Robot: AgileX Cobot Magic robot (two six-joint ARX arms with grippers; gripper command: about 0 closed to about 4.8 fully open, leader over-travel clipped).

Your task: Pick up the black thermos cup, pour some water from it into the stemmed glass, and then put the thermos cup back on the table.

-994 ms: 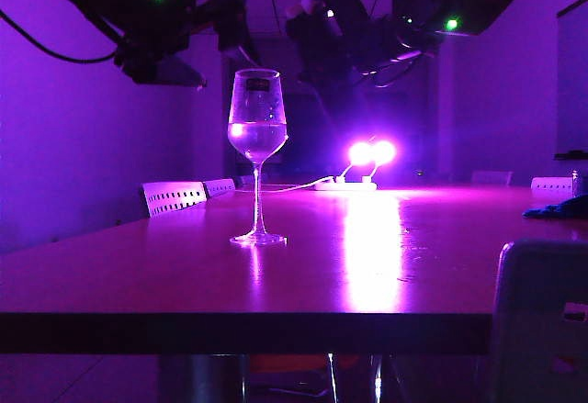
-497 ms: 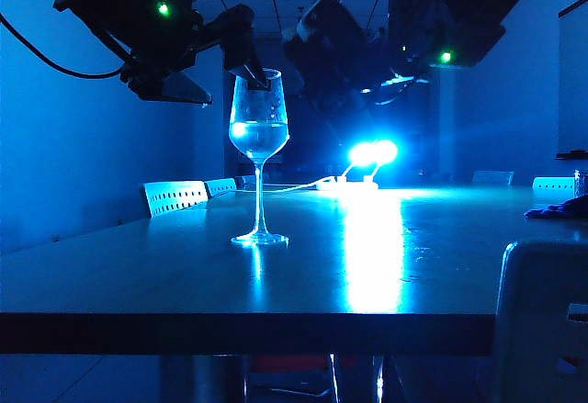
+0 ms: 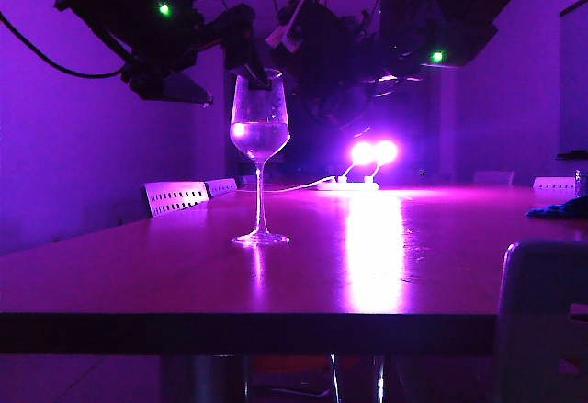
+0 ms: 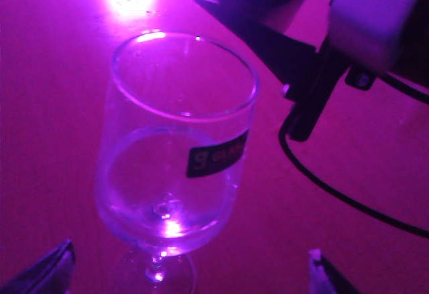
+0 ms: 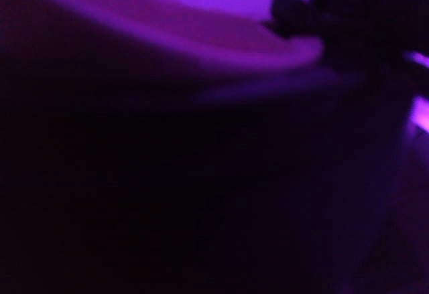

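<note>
Left gripper (image 4: 191, 274) hangs wide open around one clear stemmed glass (image 4: 175, 150), not touching; right gripper (image 3: 312, 50) clamps one black matte cylindrical thermos cup (image 5: 167, 173).

Dim magenta light (backlit glare)

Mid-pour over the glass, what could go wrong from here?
1. The thermos, in the right gripper, hangs tilted beside the glass rim; a slip sideways could tip the thin-stemmed glass.
2. The open left gripper flanks the bowl without holding it, so nothing steadies it.
3. The glass already holds water; overpouring spills on the table.
</note>
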